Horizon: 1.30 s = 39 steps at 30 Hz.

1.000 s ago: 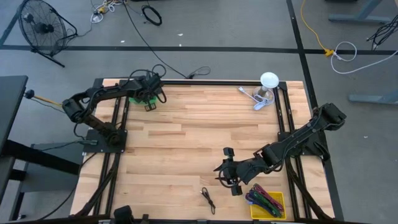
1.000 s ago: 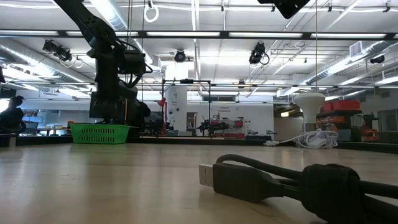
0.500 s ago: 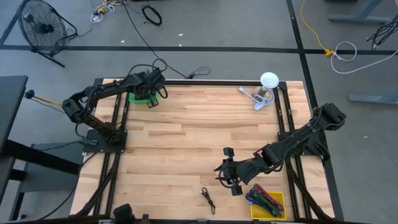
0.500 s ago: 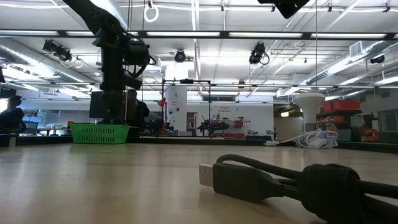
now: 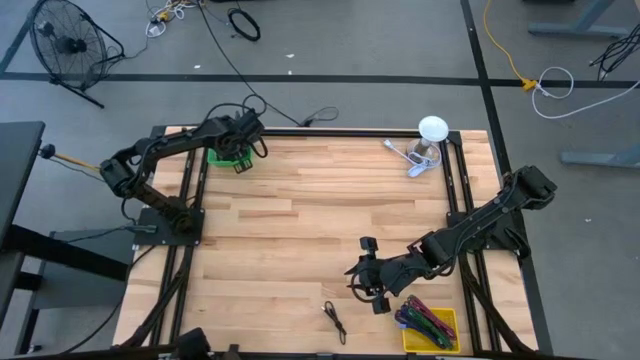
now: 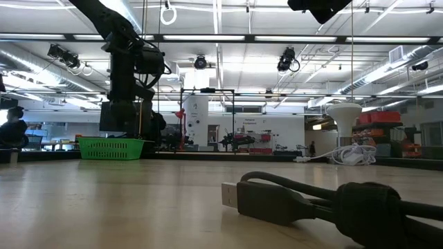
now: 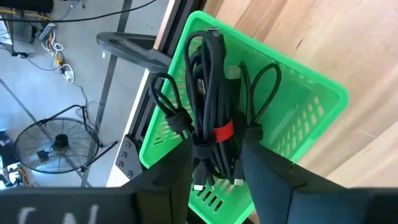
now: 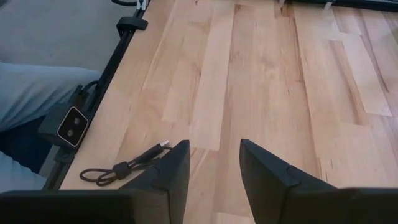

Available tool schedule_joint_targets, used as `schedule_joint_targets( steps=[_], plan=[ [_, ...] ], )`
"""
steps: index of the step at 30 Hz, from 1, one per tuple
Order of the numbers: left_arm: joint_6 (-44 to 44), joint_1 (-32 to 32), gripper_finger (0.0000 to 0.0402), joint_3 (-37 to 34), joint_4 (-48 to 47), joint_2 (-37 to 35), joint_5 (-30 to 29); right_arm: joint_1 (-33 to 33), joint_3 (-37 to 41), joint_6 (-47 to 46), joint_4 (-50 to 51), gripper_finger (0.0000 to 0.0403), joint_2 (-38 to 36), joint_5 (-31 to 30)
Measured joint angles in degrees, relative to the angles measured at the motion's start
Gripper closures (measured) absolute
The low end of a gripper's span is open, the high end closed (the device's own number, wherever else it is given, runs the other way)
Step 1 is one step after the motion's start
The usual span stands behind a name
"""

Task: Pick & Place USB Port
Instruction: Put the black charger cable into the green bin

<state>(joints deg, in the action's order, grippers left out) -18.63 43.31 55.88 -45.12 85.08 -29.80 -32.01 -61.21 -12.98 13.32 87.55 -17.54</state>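
Left gripper [image 7: 214,165] (fingers apart) hangs over green basket [image 7: 311,102] holding cables [image 7: 208,112].

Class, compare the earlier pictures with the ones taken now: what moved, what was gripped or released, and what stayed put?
The left gripper rose above the green basket and drew back slightly; its fingers stand open over the bundled cables inside. The right gripper, the USB cable and the lamp stayed put.

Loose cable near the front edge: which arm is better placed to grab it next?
Right. The right hand is open above the wood beside the loose cable, which shows just ahead in its wrist view. The left hand is open over the green basket at the far corner.
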Motion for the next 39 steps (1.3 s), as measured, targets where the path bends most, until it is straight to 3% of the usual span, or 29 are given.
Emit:
schedule_joint_targets(
  steps=[6, 14, 20, 29, 39],
  plan=[
    [0.6, -0.1, 0.0251, 0.0, 0.2, 0.0, 1.3, 0.0, 0.0, 0.0, 0.0, 0.0263, 0.0, 0.0],
    [4.5, -5.0, 0.0270, -0.1, -1.2, -3.0, 24.3, 0.0, 0.0, 0.2, 0.0, 0.0263, 0.0, 0.0],
    [11.3, -14.8, 0.0275, -0.1, -1.3, -4.5, 34.5, 0.0, 0.0, -2.7, -0.8, 0.0263, 0.3, -2.5],
    [18.3, -34.1, 0.0275, -0.1, 5.0, -4.5, 33.6, 0.1, 0.0, -3.3, -17.0, 0.0263, 10.7, 7.9],
    [28.1, -49.2, 0.0275, -0.1, 8.5, -4.5, 23.7, -2.6, 0.0, -19.4, -15.2, 0.0263, 19.5, 11.6]
  ],
)
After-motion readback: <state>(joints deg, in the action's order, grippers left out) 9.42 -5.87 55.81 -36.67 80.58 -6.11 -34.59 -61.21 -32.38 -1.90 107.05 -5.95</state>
